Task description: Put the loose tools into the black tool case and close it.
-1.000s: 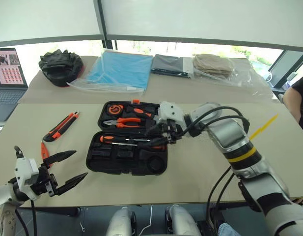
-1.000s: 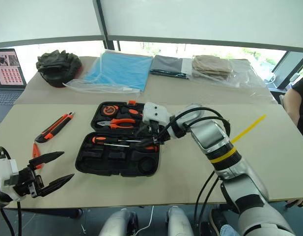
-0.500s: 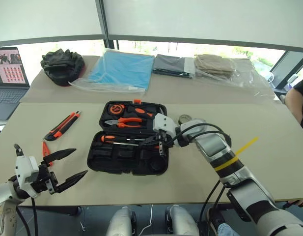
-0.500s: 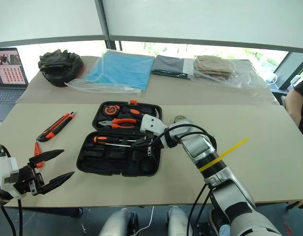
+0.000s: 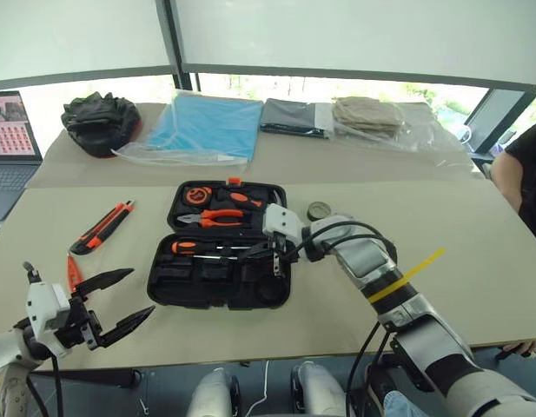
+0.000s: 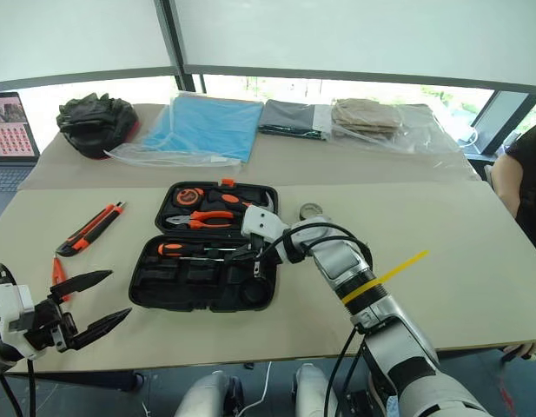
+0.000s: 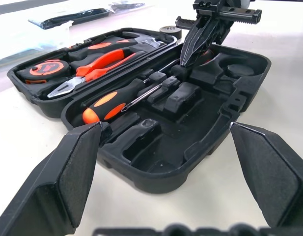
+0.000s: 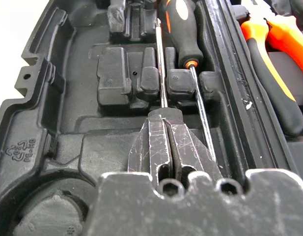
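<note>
The black tool case lies open mid-table; rigid plastic, probably light, so its lid should swing by the rim. The right gripper is clenched over a slotted screwdriver, apparently empty. The stiff, slim utility knife near the left edge suits a mid-body pinch. The left gripper is spread, empty.

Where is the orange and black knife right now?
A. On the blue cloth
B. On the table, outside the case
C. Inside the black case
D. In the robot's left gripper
B: the utility knife lies on the table, off to the side of the open black tool case, with nothing holding it.
</note>
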You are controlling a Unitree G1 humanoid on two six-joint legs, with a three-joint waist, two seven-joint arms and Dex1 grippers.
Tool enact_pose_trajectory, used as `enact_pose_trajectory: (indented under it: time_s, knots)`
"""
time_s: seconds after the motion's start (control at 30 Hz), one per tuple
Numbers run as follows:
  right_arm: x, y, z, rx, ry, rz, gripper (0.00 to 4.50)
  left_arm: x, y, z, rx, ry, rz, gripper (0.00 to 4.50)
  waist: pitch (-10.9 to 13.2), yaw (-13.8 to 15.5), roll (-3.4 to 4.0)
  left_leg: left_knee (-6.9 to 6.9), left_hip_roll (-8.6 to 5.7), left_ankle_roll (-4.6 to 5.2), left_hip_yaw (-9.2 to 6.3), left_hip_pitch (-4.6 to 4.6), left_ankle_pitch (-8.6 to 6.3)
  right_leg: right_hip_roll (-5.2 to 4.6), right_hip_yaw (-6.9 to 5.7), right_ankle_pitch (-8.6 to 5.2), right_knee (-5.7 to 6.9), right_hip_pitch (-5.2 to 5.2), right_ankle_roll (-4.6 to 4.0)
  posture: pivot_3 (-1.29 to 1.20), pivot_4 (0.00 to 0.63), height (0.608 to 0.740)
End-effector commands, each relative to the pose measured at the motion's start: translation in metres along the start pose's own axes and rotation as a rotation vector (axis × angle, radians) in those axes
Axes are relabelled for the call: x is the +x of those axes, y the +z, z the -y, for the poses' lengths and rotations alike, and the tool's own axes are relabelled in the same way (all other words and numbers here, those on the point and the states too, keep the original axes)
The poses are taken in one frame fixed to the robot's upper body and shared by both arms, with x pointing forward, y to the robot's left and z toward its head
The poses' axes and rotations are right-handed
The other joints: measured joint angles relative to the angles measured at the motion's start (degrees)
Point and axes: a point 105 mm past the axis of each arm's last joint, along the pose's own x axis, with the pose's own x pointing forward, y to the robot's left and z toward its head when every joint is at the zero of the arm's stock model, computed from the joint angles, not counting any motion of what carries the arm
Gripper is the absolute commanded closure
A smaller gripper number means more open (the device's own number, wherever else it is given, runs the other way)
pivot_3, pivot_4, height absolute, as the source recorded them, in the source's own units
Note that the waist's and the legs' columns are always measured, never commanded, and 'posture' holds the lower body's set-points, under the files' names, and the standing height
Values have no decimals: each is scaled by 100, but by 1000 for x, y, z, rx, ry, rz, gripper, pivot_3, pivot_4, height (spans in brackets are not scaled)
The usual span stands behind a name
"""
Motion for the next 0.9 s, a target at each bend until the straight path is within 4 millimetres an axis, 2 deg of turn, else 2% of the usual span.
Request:
enact_pose_trajectory:
  time_s: [0.03, 0.13, 0.17, 0.23, 0.27, 0.37, 0.43, 0.47, 0.5, 0.6, 0.7, 0.8, 0.9]
  knots:
    - [-34, 38, -3, -8, -48, 281, 4194, -22, 10, -10, 36, 189, 32, 0, 1, 11, -1, -1, -1, 0, -1, -10, 0, -2, 0, 0, -1, -7, 0, 0, 150, 740]
    - [-61, 31, -7, -17, -93, 300, 3521, -46, 4, -18, 25, 371, 9, 0, 2, 34, 1, -5, -6, 8, -1, -24, -5, -12, -1, 1, -8, -14, 5, 0, 150, 740]
    - [-73, 25, -11, -1, -103, 309, 3041, -58, 0, -22, 23, 468, -4, 0, 2, 41, 0, -5, -7, 13, -1, -25, -9, -15, -4, 2, -15, -12, 8, 0, 150, 740]
    - [-93, 21, -22, -6, -113, 371, 2444, -83, -10, -25, 5, 637, -57, 0, -2, 89, -6, -4, -9, 17, -2, -24, -14, -18, -9, 3, -25, -6, 13, 0, 150, 740]
    - [-106, 23, -29, -23, -119, 466, 2006, -98, -18, -27, -32, 746, -100, 0, -2, 107, -7, -4, -7, 18, -3, -21, -19, -17, -11, 2, -33, -2, 14, 0, 150, 740]
    - [-135, 24, -40, -84, -221, 657, 1077, -125, -35, -18, -177, 913, -157, 0, 0, 141, -12, -5, -6, 19, -4, -17, -27, -13, -8, -4, -37, 4, 18, 0, 150, 740]
    - [-142, 10, -46, -155, -288, 612, 340, -138, -54, -9, -275, 1029, -268, 0, 3, 150, -8, -4, -5, 19, -1, -15, -28, -9, 0, -9, -34, 3, 22, 0, 150, 740]
    - [-147, 6, -45, -135, -340, 621, 47, -141, -55, -7, -299, 1080, -256, 0, 4, 159, -10, -2, -7, 19, -1, -11, -27, -10, 3, -13, -34, 4, 29, 0, 150, 740]
    - [-151, 3, -45, -104, -376, 638, 47, -144, -53, -7, -312, 1133, -227, 0, 5, 165, -12, 1, -7, 18, -1, -5, -28, -10, 3, -30, -35, 5, 51, 0, 150, 740]
    - [-152, -5, -57, -111, -362, 631, 47, -155, -44, -11, -346, 1261, -133, 0, 7, 210, -31, 4, -8, -23, -3, 0, -50, -18, 2, -46, -34, -4, 27, 0, 150, 740]
    - [-146, -8, -65, -112, -346, 633, 47, -152, -39, -12, -399, 1267, -93, 0, 3, 220, -39, 5, -7, -28, -6, 3, -49, -16, 0, -43, -31, -3, 21, 0, 150, 740]
    - [-142, -6, -67, -124, -326, 646, 47, -135, -25, -25, -406, 1214, -64, 0, 5, 203, -36, 6, -10, -27, -1, 5, -49, -16, 10, -41, -30, -1, 23, 0, 150, 740]
    - [-140, 4, -63, -124, -316, 685, 47, -100, -19, -39, -462, 1094, -155, 0, 8, 247, -42, 8, -7, -29, -6, 5, -44, -12, 4, -37, -21, -4, 7, 0, 150, 740]
